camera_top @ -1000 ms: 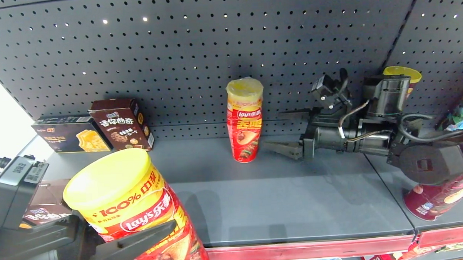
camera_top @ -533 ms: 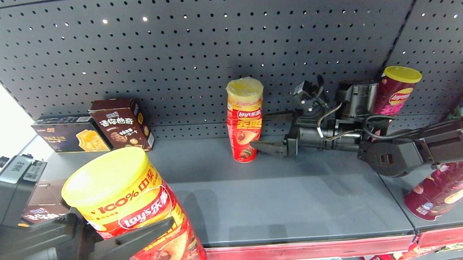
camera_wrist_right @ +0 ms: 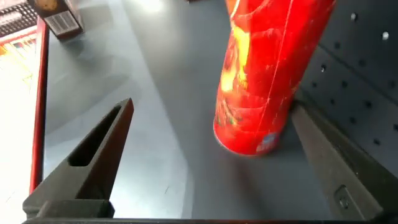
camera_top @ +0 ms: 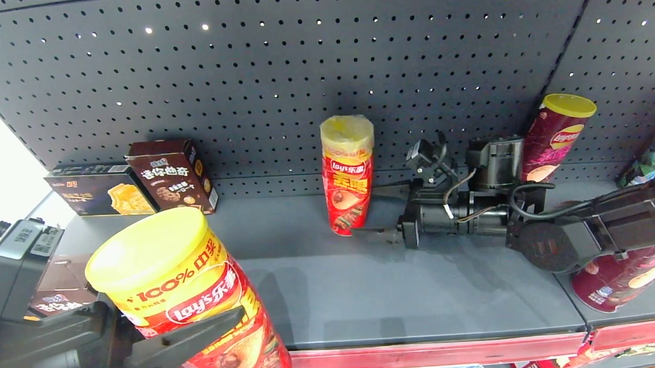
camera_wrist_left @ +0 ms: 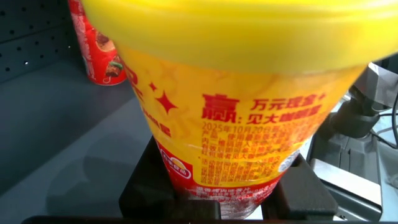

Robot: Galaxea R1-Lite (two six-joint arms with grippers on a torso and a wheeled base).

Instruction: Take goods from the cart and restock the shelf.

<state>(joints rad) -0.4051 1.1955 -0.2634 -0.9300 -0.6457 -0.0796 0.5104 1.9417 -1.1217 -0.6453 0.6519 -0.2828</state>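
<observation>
Head view showed one red can (camera_top: 348,175) standing far back on the shelf (camera_top: 396,290), the right gripper (camera_top: 372,211) spread apart either side of it, while the left gripper (camera_top: 168,316), near left, clamped a yellow-lidded can (camera_top: 173,276) seemingly not yet shelved.

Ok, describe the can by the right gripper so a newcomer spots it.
On the grey shelf, near the middle of the pegboard wall, stands a slim red can with a yellow top, at the open right gripper. Its neighbours are dark boxes to the left and a leaning purple can to the right.
</observation>
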